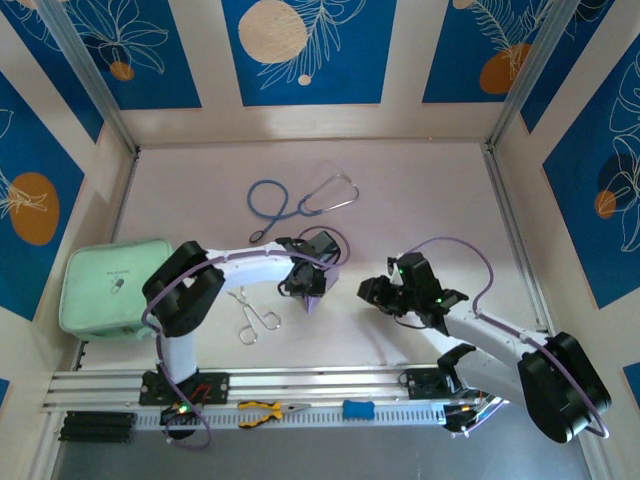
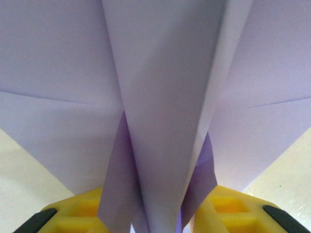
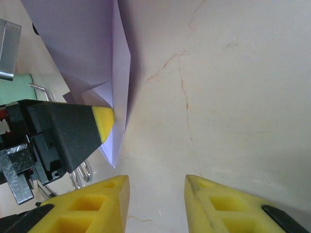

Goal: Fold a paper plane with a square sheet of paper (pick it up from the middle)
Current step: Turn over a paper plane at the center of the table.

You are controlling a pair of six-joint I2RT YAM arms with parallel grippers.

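Bent at the elbow, reaching across to mid-table, with left fingers [image 2: 73,213] parted a little astride the keel of the paper plane [image 2: 160,121]; angled in from the right base, with right fingers [image 3: 204,194] narrowly apart above the table [image 3: 218,73], just beside the plane.

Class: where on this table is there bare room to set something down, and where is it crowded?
Free: the table's far right, between stethoscope and right wall; front centre, between forceps and right arm. Crowded: the middle, with left gripper, paper plane and right gripper.
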